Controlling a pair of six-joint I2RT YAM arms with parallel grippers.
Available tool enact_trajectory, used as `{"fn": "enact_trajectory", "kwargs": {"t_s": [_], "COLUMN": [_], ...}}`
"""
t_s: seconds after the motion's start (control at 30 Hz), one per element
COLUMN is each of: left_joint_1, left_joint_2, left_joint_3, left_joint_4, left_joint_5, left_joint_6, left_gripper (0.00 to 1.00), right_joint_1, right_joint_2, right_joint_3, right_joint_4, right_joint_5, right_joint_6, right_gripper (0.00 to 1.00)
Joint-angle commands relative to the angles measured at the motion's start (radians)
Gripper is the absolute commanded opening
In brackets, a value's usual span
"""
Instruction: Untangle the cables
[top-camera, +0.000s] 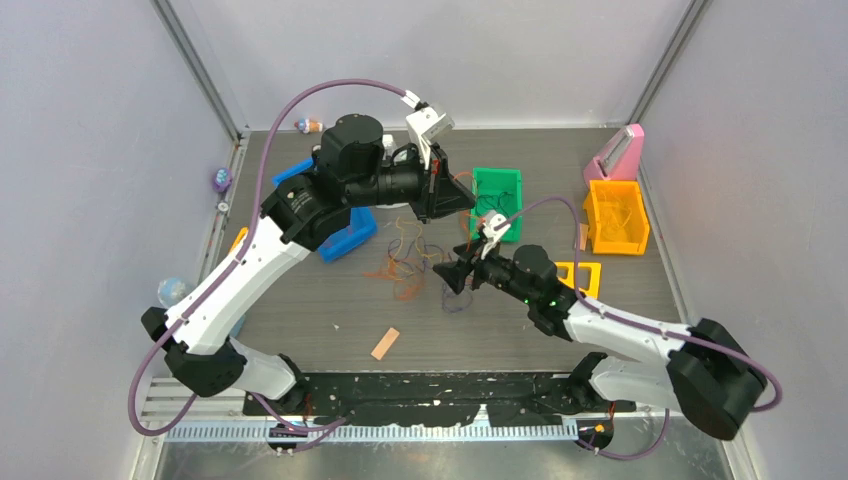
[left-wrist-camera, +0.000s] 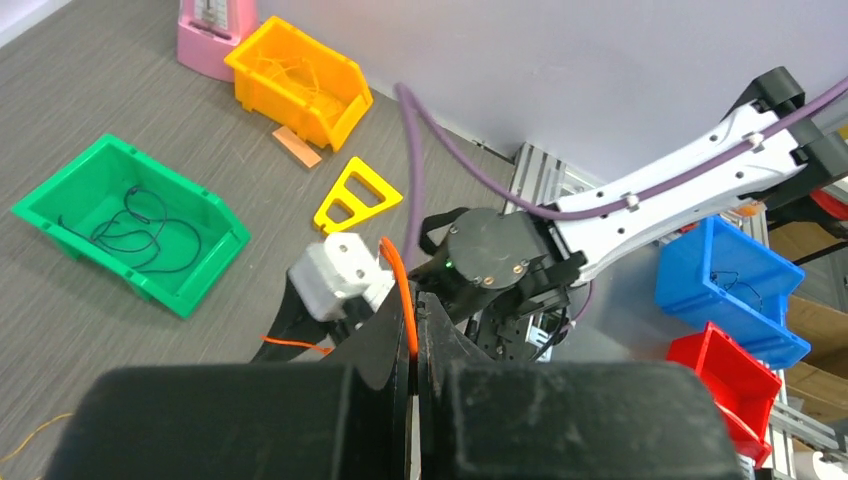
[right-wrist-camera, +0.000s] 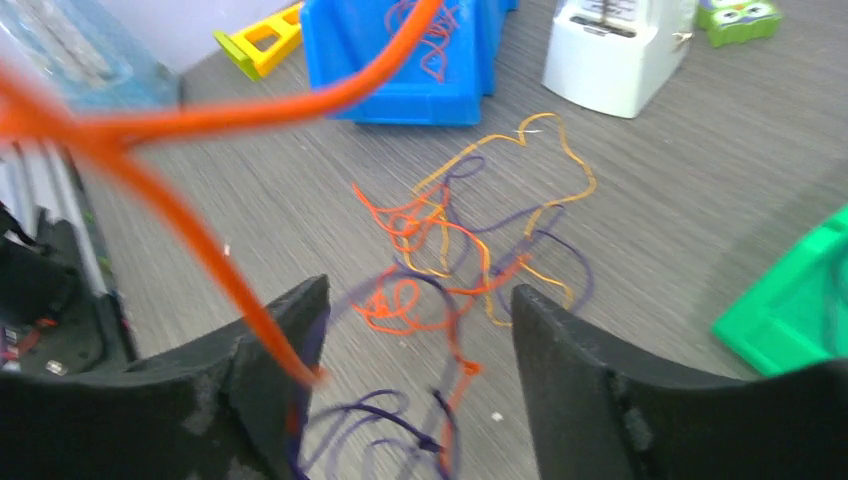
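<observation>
Orange cable (left-wrist-camera: 403, 285) pinched hard in the left gripper (left-wrist-camera: 416, 330), fingers pressed together on it and held up above the table (top-camera: 320, 310). Running from there in a slack curve across the right wrist view, seeming to fork just ahead of the right gripper (right-wrist-camera: 418, 300), one branch dropping to the inner face of the finger (right-wrist-camera: 280, 360) on the left of that view. Brushing or snagging there: cannot tell. Right gripper spread wide, hovering low over the heap, closed on nothing as far as can be judged.

Some purple and orange cable hanging in the air between those spread fingers, the rest loose on the table beyond: orange, yellow and dark purple loops crossing one another, near the blue bin (right-wrist-camera: 400, 90). A dark strand coiled in the green bin (left-wrist-camera: 200, 280), yellow ones in the yellow bin (left-wrist-camera: 350, 105).

Step in hand, by the look of it: drawing one orange strand out of the knot. Not free yet, judging by the fork. Next, probably: pin or grip the heap close to the orange line's exit point with the right, then ease away with the left, slowly, so as not to drag the whole heap along.
</observation>
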Motion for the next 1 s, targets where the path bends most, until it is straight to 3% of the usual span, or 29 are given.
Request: {"fn": "enact_trajectory", "kwargs": {"t_s": [0.0,0.07,0.13,0.33,0.6,0.77,0.97], "left_joint_1": [0.021,0.049,0.084,0.224,0.39,0.561,0.815], "left_joint_2": [0.001,0.013,0.016,0.004,-0.094,-0.121,-0.104], "left_joint_3": [0.106,0.194,0.301,0.489,0.283,0.167,0.131], "left_joint_4": [0.032,-0.008,-0.028,-0.024,0.054,0.062,0.059], "left_joint_5": [0.001,-0.039,-0.072,-0.139,-0.228,-0.251,-0.135], "left_joint_6": [-0.019,-0.032,-0.037,-0.073,-0.112,-0.19,-0.315], "left_gripper": [0.0,0.0,0.0,0.0,0.0,0.0,0.0], "right_joint_1": [0.007,0.006,0.006,0.006,0.006,-0.001,-0.08], "right_joint_2": [0.117,0.195,0.247,0.279,0.135,0.036,-0.065], "right_joint_3": [0.041,0.033,0.023,-0.076,-0.083,-0.029,-0.035], "right_joint_4": [0.164,0.138,0.104,0.101,-0.122,-0.414,-0.602], "right_joint_5": [-0.053,0.004,0.046,0.087,0.274,0.538,0.641], "right_joint_6": [0.1,0.166,0.22,0.311,0.317,0.373,0.5], "right_gripper": [0.57,0.41,0.37,0.42,0.25,0.06,0.05]}}
